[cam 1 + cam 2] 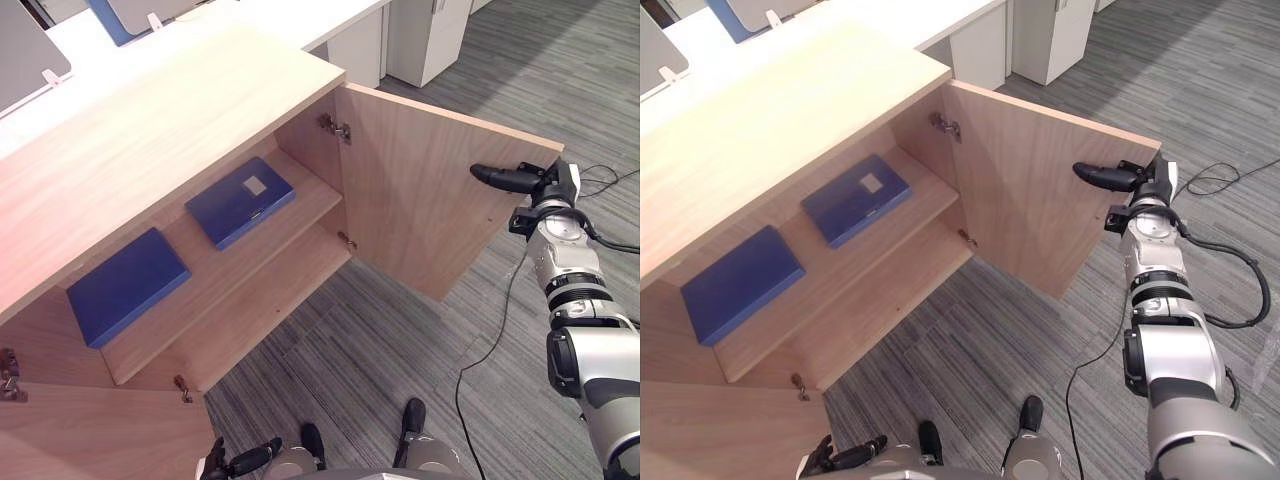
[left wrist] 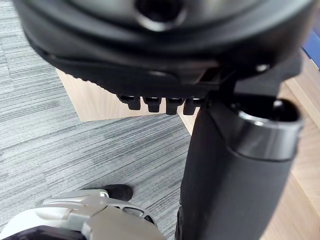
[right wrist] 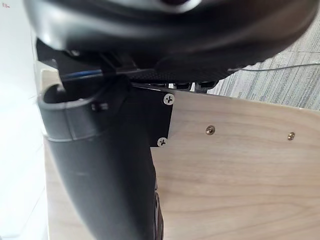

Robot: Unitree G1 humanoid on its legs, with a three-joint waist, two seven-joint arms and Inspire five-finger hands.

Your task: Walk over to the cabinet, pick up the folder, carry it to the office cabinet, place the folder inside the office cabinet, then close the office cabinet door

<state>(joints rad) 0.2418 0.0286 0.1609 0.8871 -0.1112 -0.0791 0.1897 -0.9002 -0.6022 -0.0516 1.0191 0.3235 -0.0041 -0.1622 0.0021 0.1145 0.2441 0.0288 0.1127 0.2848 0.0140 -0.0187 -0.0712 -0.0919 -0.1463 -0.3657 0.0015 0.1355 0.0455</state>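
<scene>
The wooden office cabinet [image 1: 150, 130] stands open. On its upper shelf [image 1: 262, 247] lie two blue folders: one with a white label [image 1: 240, 201] toward the right, and a plain one [image 1: 127, 283] at the left. The right door [image 1: 420, 200] swings out toward me. My right hand [image 1: 510, 178] is at that door's outer top edge, its thumb lying across the inner face [image 3: 240, 165]. My left hand [image 1: 245, 462] hangs low near the carpet, relaxed and holding nothing.
The cabinet's left door [image 1: 90, 430] stands open at the lower left. White desks [image 1: 330, 15] and a white pedestal [image 1: 425, 35] line the back. Grey carpet [image 1: 400, 340] stretches in front of the cabinet and to the right.
</scene>
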